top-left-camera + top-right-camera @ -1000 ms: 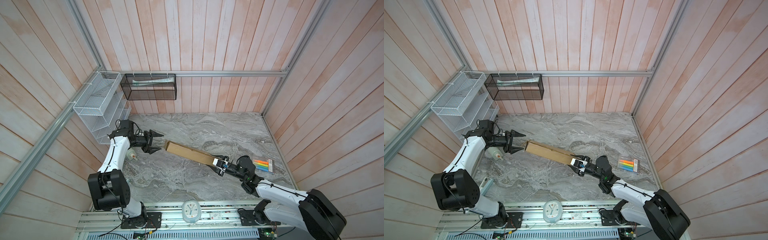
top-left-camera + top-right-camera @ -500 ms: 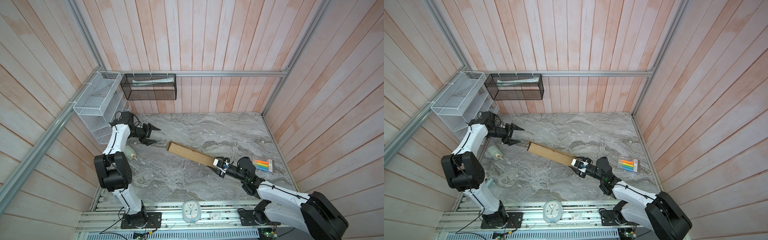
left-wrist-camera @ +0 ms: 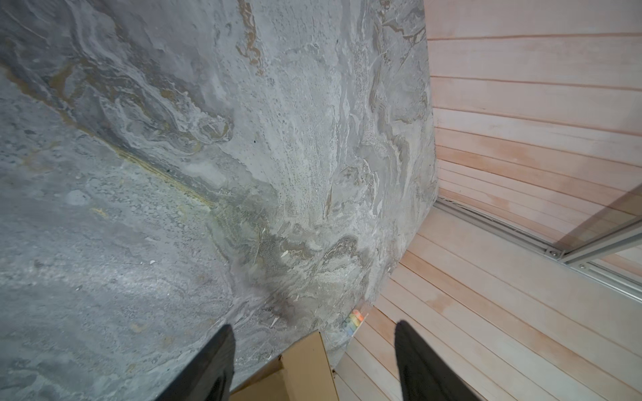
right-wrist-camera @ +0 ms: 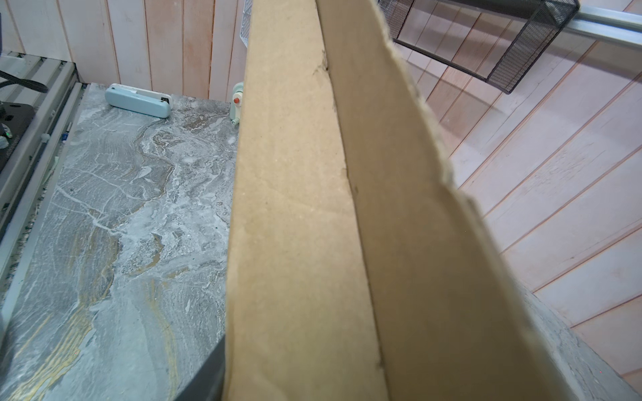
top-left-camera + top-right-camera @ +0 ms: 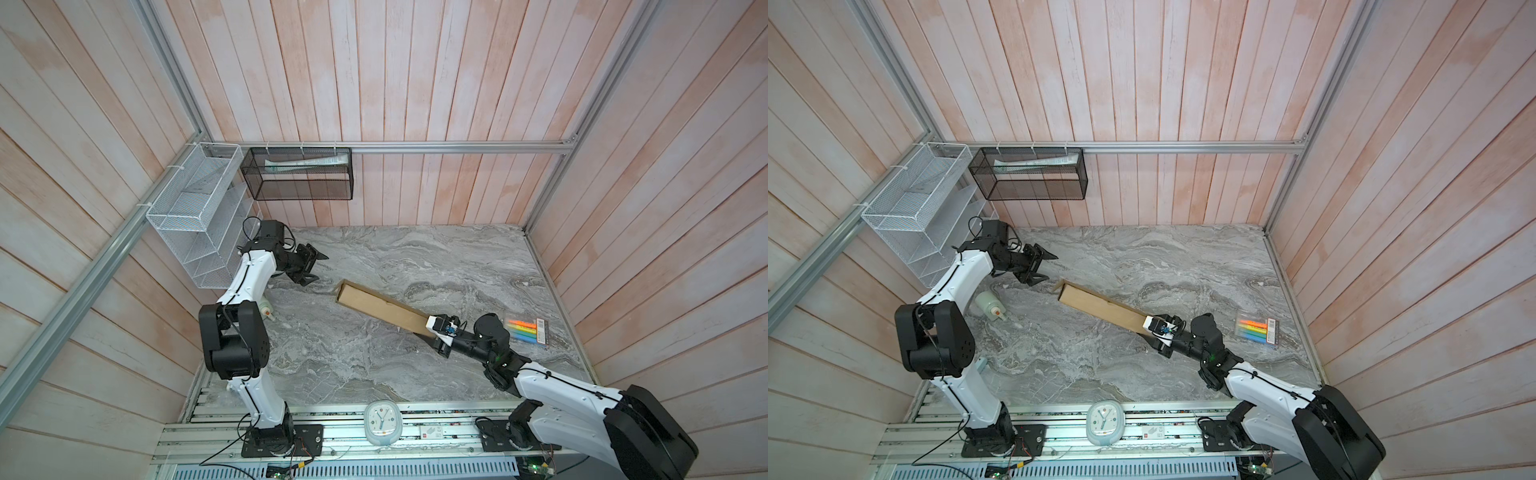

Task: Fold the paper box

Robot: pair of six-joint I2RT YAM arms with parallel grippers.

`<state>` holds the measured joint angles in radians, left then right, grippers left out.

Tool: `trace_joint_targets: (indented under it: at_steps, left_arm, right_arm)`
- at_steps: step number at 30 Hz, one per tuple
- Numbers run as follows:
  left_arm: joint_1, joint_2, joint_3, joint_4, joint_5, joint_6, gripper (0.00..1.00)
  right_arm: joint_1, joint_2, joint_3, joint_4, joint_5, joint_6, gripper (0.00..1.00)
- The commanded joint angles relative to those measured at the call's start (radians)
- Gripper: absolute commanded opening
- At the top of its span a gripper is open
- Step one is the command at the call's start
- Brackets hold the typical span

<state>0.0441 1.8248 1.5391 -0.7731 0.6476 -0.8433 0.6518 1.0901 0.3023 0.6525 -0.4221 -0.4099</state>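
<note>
R claw (image 5: pixel 435 333) grips the near end of the paper box (image 5: pixel 382 309), which stands on edge and slants away from it over the tabletop (image 5: pixel 374 365). L claw (image 5: pixel 312 267) sits just past the box's far end w/ jaws wide apart, gripping nothing, not touching it. Highlighter pack (image 5: pixel 528 330) lies behind R claw's wrist.

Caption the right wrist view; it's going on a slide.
The paper box fills the frame edge-on, marble table and black mesh basket behind it.

You have a grey marbled bench (image 5: pixel 374 365) carrying a pack of coloured markers (image 5: pixel 527 331) near its right edge, a small pale cylinder (image 5: pixel 990 306) lying at the left, and a pale blue case (image 4: pixel 138 100).
</note>
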Motion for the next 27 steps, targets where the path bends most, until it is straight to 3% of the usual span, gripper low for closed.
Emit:
trace_joint_targets:
  at_steps: [1,8,16,27]
  left_arm:
    - [-0.053,-0.016,0.001,0.147,-0.079,0.020,0.74]
    - [-0.061,-0.077,-0.031,0.172,-0.181,0.185,0.74]
    - [-0.066,-0.249,-0.217,0.315,-0.212,0.332,0.74]
    - [-0.026,-0.559,-0.527,0.529,-0.131,0.433,0.74]
  right_arm:
    - [-0.006,-0.002,0.053,-0.039,-0.009,0.029,0.33]
    - [-0.006,-0.020,0.060,-0.106,0.000,0.073,0.33]
    - [-0.005,-0.009,0.084,-0.150,-0.035,0.119,0.33]
    - [-0.006,0.051,0.192,-0.289,-0.075,0.112,0.33]
